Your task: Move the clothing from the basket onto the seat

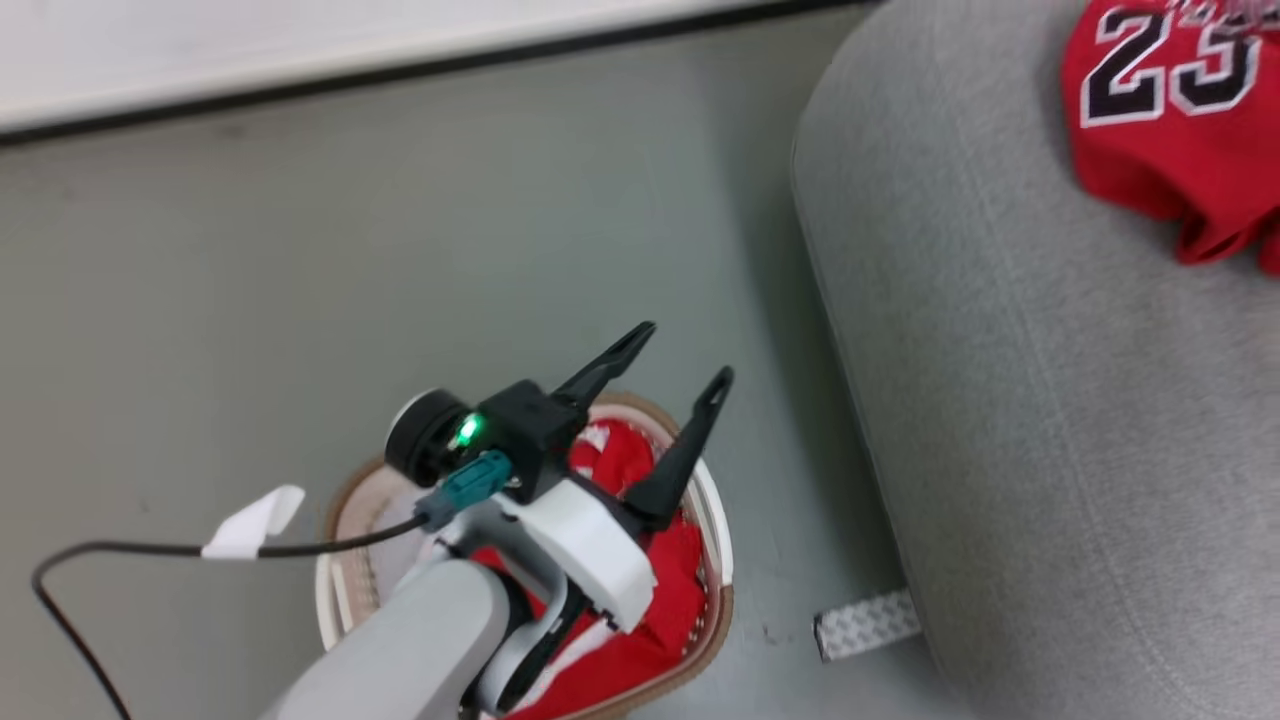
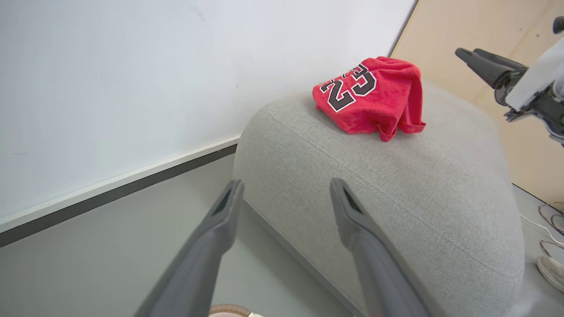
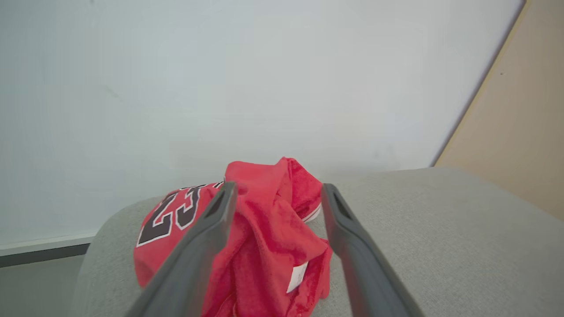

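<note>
The white basket (image 1: pixel 718 530) with its brown rim stands on the floor beside the light grey seat (image 1: pixel 1050 400). Red clothing (image 1: pixel 675 585) with white trim lies inside it. My left gripper (image 1: pixel 685 355) hovers above the basket, open and empty, fingers pointing toward the seat (image 2: pixel 396 185). A red garment (image 1: pixel 1170 110) numbered 23 lies crumpled on the seat top. My right gripper (image 3: pixel 278 189) is open in the air to the right of that garment (image 3: pixel 264 237). In the left wrist view the right gripper (image 2: pixel 462 53) hangs beyond the garment (image 2: pixel 370 94).
A white wall with a dark baseboard (image 1: pixel 400 70) runs behind the grey floor. A strip of patterned tape (image 1: pixel 865 625) lies by the seat's base. A black cable with a white tag (image 1: pixel 255 525) trails from my left wrist. Cables and a shoe (image 2: pixel 551 268) lie past the seat.
</note>
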